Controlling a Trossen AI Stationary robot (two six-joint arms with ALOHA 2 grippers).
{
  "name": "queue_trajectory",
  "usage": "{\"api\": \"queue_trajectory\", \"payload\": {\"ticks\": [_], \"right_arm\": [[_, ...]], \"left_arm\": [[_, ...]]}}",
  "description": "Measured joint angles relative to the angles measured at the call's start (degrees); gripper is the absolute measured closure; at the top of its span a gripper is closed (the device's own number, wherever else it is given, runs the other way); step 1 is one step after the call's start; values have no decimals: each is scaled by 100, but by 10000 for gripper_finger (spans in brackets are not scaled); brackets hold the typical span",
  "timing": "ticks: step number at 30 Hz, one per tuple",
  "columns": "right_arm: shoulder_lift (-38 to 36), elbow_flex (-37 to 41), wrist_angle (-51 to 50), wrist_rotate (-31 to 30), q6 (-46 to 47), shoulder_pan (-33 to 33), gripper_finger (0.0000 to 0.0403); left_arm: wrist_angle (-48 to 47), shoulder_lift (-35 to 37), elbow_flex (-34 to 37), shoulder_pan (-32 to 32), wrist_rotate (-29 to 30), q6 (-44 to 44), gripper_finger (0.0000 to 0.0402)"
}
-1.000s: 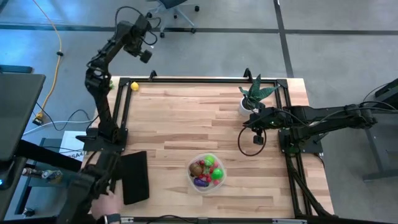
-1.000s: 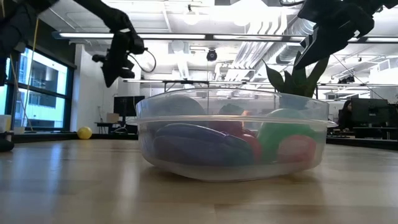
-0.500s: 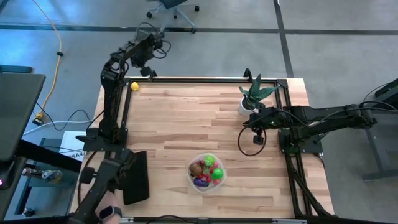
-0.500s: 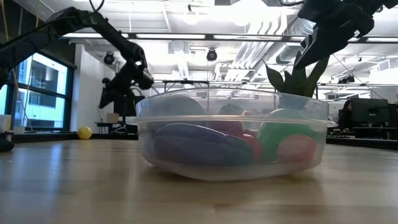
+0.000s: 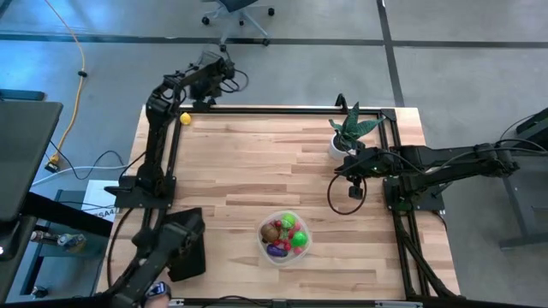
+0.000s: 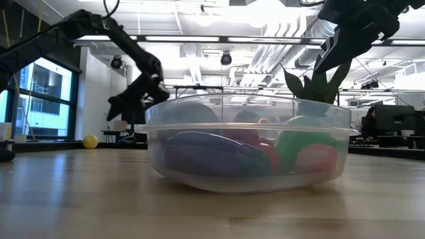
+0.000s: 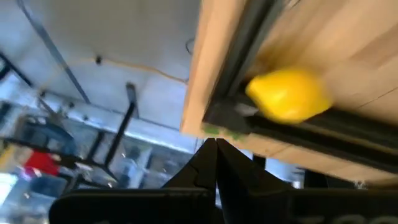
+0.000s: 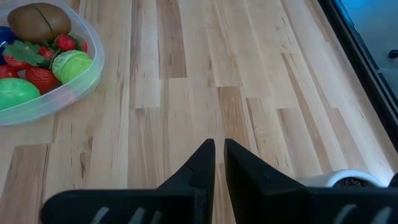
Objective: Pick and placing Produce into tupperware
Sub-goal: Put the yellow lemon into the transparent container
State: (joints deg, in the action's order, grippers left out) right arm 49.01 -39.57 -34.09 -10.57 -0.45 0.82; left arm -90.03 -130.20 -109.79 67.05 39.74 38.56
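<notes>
Closest to you, near the front edge of the desk, you see the tupperware, a clear round container. It already holds most of the produce: a brown piece, two bright green pieces, small red ones and a purple one at the bottom. In the low view the tupperware fills the middle of the picture and stands flat on the wood.

To the left of it, at the front left corner, lies a flat black rectangle, and a person's hand shows at the picture's lower edge beside it.

Farther back on the right side, your right gripper hangs over the bare wood, between the tupperware and the plant in a white pot. Its fingers stand almost together with only a thin gap, and nothing is between them.

At the far left corner, one yellow piece of produce lies alone, just beside the black frame rail, well apart from the tupperware. Your left gripper is above the far edge, near this yellow piece but not touching it. In the left wrist view its fingers are pressed together and empty, with the yellow piece in front of them.
</notes>
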Motion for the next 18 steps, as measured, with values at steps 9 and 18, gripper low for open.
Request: {"api": "queue_trajectory", "payload": {"ticks": [9, 18], "right_arm": [[-2, 0, 0, 0, 0, 2, 377], [-1, 0, -8, 0, -1, 2, 377]], "left_arm": [[0, -374, 597, -241, -185, 1, 402], [12, -362, 974, -251, -504, -970, 402]]}}
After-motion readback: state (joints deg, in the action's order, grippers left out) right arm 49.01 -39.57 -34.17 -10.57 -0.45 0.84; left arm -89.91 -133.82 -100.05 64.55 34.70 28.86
